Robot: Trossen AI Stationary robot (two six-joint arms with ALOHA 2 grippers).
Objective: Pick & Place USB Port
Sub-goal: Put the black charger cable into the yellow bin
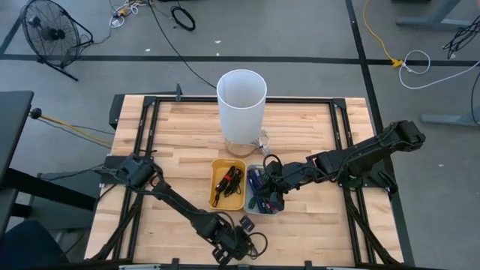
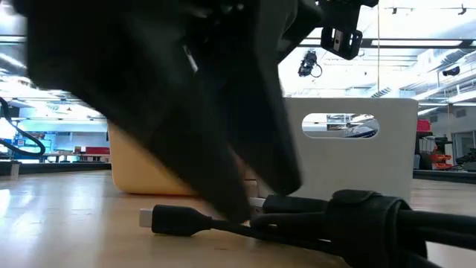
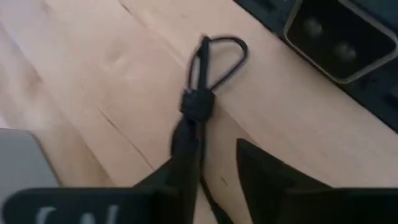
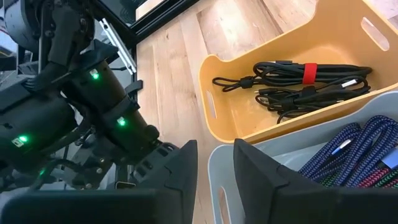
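Note:
A black cable bundle, tied with a strap, lies flat on the wood near the table's near edge. Its plug end points away from the bundle. My left gripper is low over it and open, with the cable running in between its fingers, close along one of them. My right gripper hovers open above the rim of the grey bin, which holds blue braided cables. The yellow bin beside it holds black cables with a red strap. My left gripper comes at the cable bundle from above, its fingers lying along the cable. One finger reaches down to the cable near the plug end, and the cable lies on the table. I cannot tell whether the finger touches it.
A tall white bucket stands at the table's far middle, behind the two bins. The yellow bin and grey bin sit side by side mid-table. Bare wood lies to the left and right. Black frame rails run along the table's edges.

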